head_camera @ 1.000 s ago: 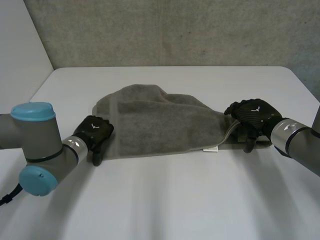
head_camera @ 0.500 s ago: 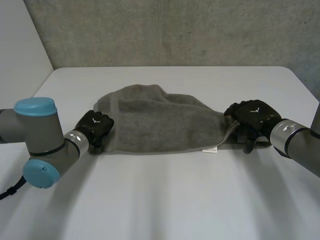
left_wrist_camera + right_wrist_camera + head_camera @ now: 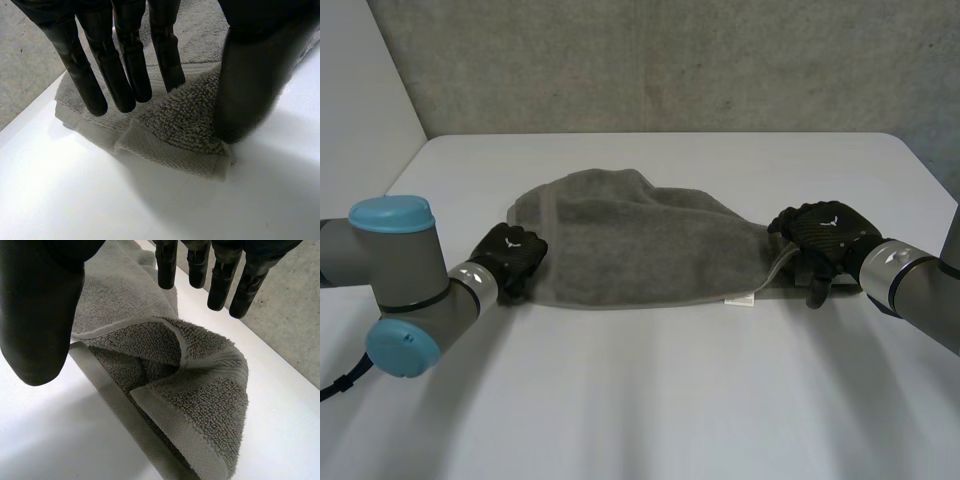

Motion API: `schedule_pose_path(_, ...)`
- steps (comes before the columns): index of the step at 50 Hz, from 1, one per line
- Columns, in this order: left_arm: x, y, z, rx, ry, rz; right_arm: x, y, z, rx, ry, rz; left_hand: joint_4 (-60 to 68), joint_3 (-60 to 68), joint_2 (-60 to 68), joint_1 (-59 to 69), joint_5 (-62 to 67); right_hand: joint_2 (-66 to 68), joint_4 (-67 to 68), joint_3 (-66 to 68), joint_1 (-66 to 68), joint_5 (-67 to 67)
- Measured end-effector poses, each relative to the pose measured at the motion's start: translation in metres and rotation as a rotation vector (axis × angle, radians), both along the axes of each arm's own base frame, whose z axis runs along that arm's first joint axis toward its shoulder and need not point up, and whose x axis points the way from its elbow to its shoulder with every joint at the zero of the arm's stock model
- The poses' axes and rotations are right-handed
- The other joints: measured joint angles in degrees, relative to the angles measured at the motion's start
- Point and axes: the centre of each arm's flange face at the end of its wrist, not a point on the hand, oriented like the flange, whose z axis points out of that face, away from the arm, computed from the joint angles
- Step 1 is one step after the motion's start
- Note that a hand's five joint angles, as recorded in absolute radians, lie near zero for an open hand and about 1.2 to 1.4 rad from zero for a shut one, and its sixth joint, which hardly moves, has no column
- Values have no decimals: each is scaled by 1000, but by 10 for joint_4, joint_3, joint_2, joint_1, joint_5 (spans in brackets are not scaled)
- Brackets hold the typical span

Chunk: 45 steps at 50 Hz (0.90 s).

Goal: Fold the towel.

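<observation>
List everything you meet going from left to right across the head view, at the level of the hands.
left arm → left hand → towel → right hand → right arm

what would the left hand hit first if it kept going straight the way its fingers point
Most likely the towel: the left hand points straight fingers at a low slant toward its near corner, which lies on the table just past the fingertips. Whether they touch it is unclear.
</observation>
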Motion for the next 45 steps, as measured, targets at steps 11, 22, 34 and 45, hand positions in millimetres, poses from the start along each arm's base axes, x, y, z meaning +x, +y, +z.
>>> schedule_pose_path(11,1,1,1,2,1,2,0,-1,1,-1,-7,-6,293,271,274,243,265,0,0,0,0,0)
schedule_pose_path(22,9,3,43,-53,78,52,-5,-3,6,71,-132,-92,293,275,275,243,265,0,0,0,0,0)
schedule_pose_path(34,27,2,82,-75,207,133,-21,-2,-4,154,-237,-196,293,281,275,243,269,0,0,0,0,0)
schedule_pose_path(45,29,7,85,-57,212,144,-38,2,9,87,-242,-263,295,281,275,244,269,0,0,0,0,0)
